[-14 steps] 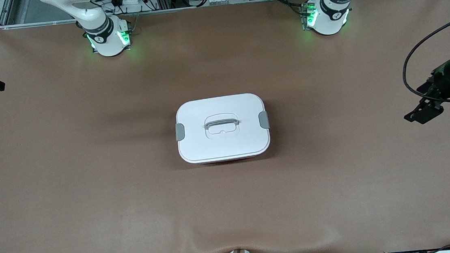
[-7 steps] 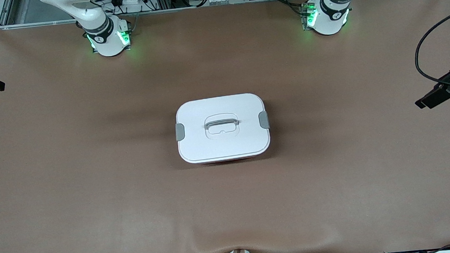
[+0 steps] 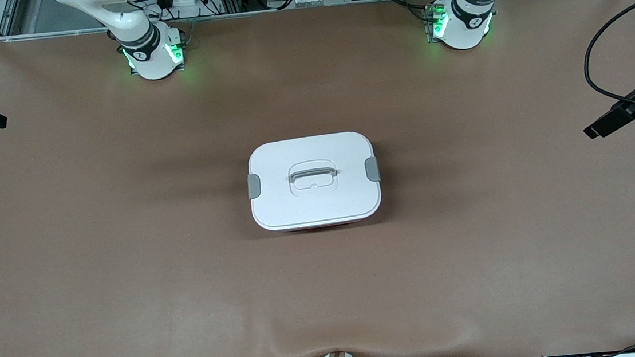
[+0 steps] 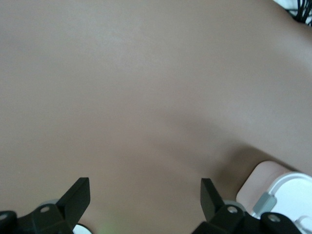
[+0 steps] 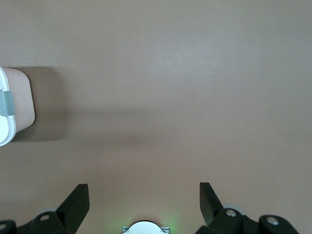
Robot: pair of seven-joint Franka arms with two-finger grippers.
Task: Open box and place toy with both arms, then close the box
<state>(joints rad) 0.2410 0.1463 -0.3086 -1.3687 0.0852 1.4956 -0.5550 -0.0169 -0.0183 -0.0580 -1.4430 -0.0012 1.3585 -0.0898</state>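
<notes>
Both end effectors are released: the left end effector [image 4: 145, 195] hangs over the tabletop's [image 3: 130, 275] edge at its own arm's end, the right end effector [image 5: 144, 197] seemingly likewise. Mid-tabletop sits the box [image 3: 313, 180], lid shut.

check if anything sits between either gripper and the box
Nothing visible does. The box sits lid-on mid-table with bare brown cloth all round. The left gripper and right gripper, jaws open, each look across clear cloth toward it.
</notes>
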